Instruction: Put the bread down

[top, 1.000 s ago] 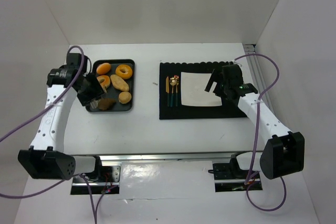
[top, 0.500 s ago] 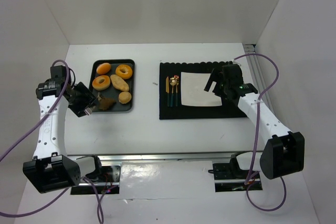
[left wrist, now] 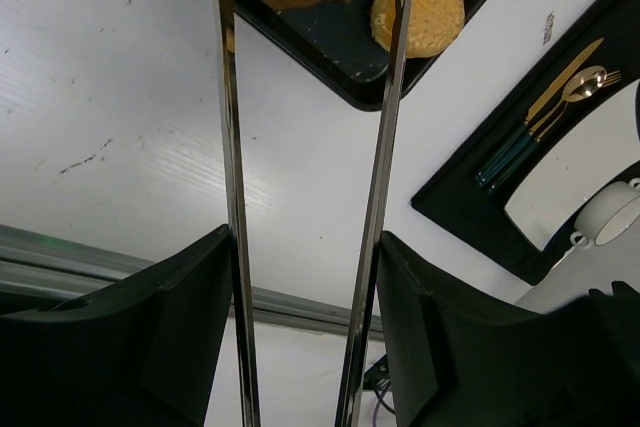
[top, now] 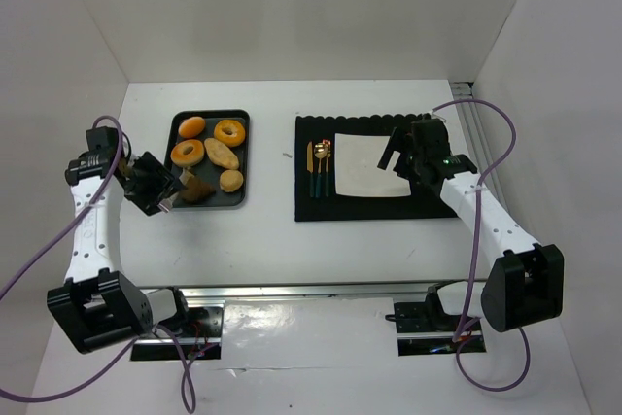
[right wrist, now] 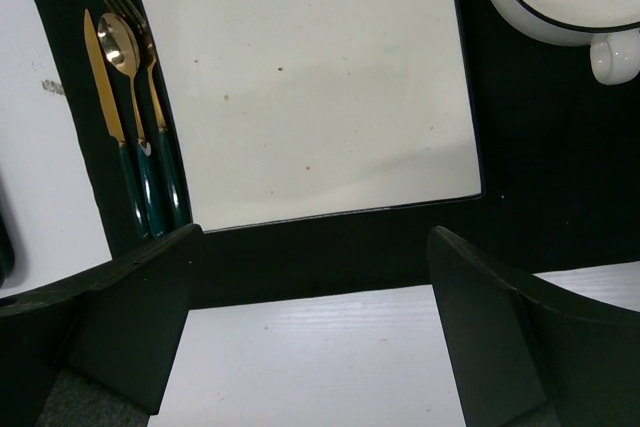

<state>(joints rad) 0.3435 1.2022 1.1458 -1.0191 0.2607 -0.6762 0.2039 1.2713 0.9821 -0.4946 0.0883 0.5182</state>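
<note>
**At the tray's near corner, tongs straddle the dark bread**

On the left side of the table, the left gripper (top: 154, 187) points its long metal tongs (left wrist: 228, 147) at the near-left corner of the black tray (top: 210, 113), where the dark brown bread (top: 199, 191) lies. The wrist view shows the bread straight ahead at the blade tips. One blade runs beside its left edge and the other crosses a round bun (left wrist: 420, 7) to its right. The jaws stand apart, wider than the bread, and grip nothing. The frame cuts the bread off, so its long axis cannot be told. Well apart to the right, the right gripper (right wrist: 315, 317) hovers spread over the bare white plate (right wrist: 300, 77) on the dark placemat (top: 311, 206). The left arm is far nearer the bread, so closing on it looks like that arm's job.
</note>
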